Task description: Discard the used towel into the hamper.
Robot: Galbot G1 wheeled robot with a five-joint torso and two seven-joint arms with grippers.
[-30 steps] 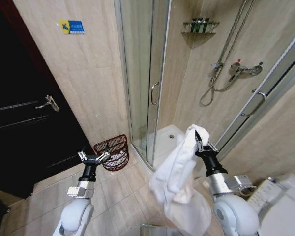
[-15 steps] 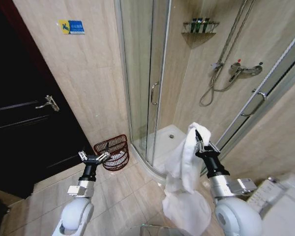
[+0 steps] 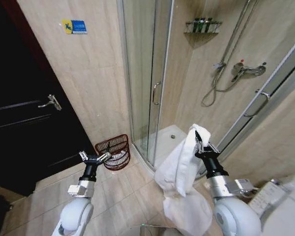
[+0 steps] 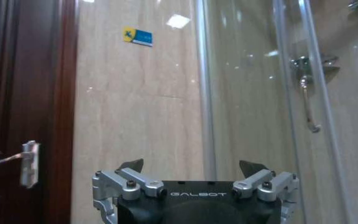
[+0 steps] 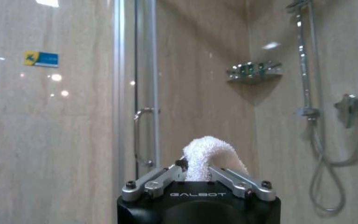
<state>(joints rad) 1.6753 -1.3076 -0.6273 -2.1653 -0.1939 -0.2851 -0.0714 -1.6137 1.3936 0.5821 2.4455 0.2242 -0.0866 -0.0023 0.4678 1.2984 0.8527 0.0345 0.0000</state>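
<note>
My right gripper [image 3: 201,143] is shut on the top fold of a white towel [image 3: 179,172], which hangs down in front of the arm toward the floor. In the right wrist view the towel [image 5: 207,156] bulges up between the closed fingers of the right gripper [image 5: 197,170]. The hamper [image 3: 114,151], a reddish-brown wire basket holding something white, stands on the floor against the wall beside the shower door. My left gripper [image 3: 94,157] is open and held well above the floor, overlapping the hamper's edge in the head view; its spread fingers [image 4: 131,165] show in the left wrist view.
A curved glass shower enclosure [image 3: 147,88] with a handle stands right of the hamper. A dark door [image 3: 24,118] fills the left. A toilet [image 3: 280,206] sits at the lower right. Beige tiled floor [image 3: 118,196] lies between my arms.
The head view has shifted slightly. The towel's hanging part has swung and spread a little to the left again. Both grippers stay about where they were.
</note>
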